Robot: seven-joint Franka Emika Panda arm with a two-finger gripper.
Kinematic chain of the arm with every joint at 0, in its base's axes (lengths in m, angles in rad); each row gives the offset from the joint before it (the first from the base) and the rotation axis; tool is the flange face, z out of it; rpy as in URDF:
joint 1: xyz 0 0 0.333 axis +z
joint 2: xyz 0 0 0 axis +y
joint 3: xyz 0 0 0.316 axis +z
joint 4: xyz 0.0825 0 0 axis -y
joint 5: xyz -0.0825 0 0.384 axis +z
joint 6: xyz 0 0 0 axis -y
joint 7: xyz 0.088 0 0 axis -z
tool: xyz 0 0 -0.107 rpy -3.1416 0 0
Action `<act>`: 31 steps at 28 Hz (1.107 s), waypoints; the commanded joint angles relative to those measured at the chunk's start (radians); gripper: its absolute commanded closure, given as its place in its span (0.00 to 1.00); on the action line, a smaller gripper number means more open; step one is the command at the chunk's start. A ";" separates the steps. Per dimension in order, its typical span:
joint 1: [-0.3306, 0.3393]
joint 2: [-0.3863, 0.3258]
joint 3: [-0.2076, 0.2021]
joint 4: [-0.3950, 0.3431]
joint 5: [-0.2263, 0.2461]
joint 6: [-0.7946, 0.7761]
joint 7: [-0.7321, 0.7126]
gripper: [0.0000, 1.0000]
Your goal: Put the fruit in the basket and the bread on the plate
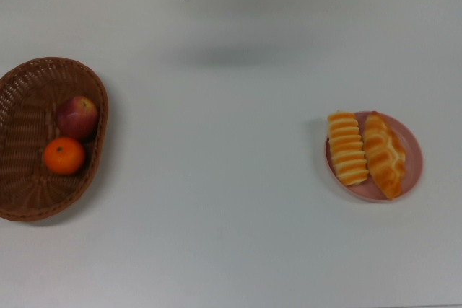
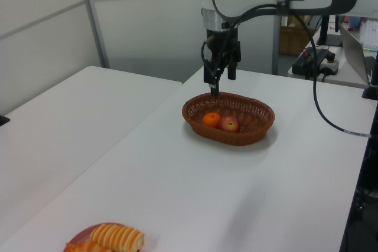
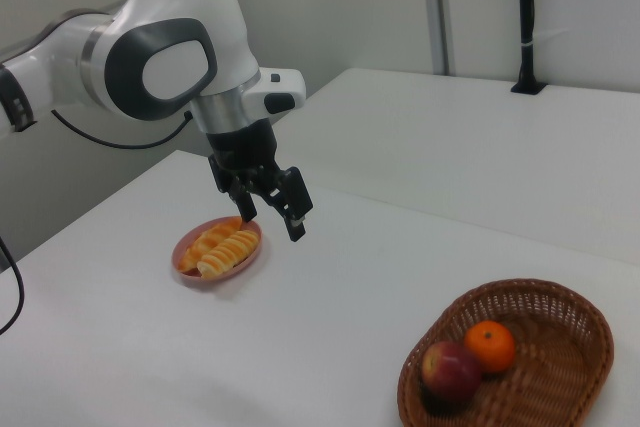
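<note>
- In the basket: apple and tangerine, side by side, at the top view's left.
- On the pink plate: ridged roll and twisted loaf, touching.
- Gripper above the table, fingers spread apart, holding nothing.

A plain white tabletop carries two things, well apart. A brown wicker basket rests at the top view's left edge, and a pink plate sits toward the top view's right. In the left view a second white table stands beside it, a narrow gap between them.
</note>
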 commanded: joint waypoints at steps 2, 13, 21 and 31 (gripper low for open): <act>0.003 -0.021 -0.007 -0.006 0.010 -0.022 -0.017 0.00; -0.032 -0.046 -0.009 0.003 0.033 -0.024 0.041 0.00; -0.032 -0.044 -0.007 0.014 0.032 -0.033 0.039 0.00; -0.029 -0.041 -0.002 0.014 0.027 -0.034 0.038 0.00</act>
